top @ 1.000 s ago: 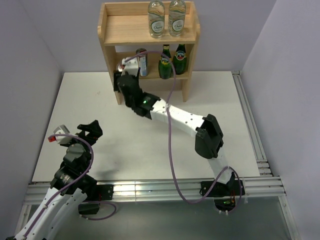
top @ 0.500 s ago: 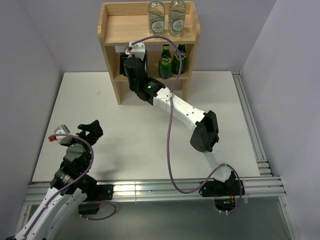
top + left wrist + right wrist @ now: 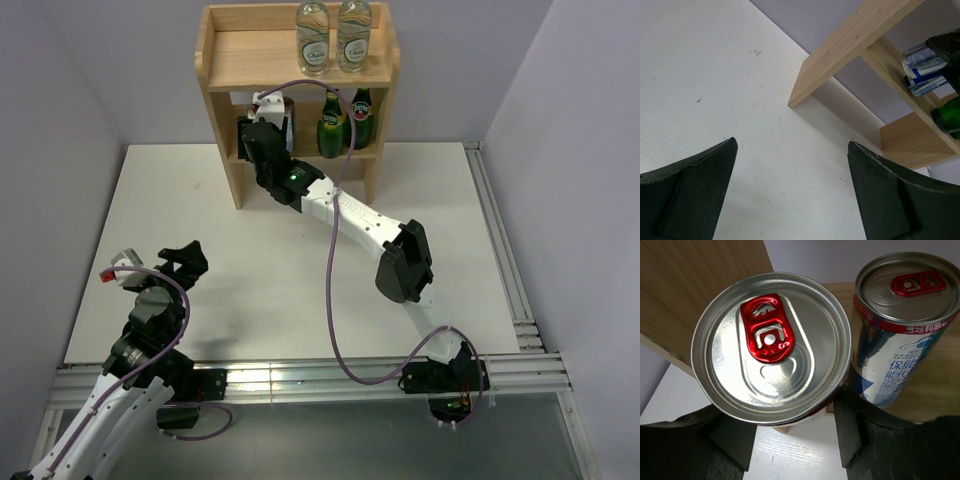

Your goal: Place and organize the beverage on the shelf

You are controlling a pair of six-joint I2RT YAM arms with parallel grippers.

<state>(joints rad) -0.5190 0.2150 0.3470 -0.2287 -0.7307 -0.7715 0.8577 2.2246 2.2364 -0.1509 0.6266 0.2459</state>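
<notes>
The pine shelf (image 3: 225, 60) stands at the table's far edge. Two water bottles (image 3: 313, 38) stand on its top board. Two green bottles (image 3: 330, 125) stand on the middle tier, right part. One can (image 3: 288, 110) stands left of them; it also shows in the right wrist view (image 3: 897, 325). My right gripper (image 3: 255, 128) is at the middle tier's left part, shut on the second can (image 3: 771, 347), held upright close beside the standing can, with its fingers (image 3: 847, 432) on either side. My left gripper (image 3: 177, 262) is open and empty over the table's near left.
The shelf's left side panel (image 3: 700, 285) is close beside the held can. In the left wrist view the shelf (image 3: 850, 45) is ahead to the right over white table (image 3: 715, 65). Metal rails (image 3: 500, 260) edge the table at right and front.
My right arm has carried the can from in front of the shelf's left post into the middle tier, beside the standing can. The left arm has not moved.
</notes>
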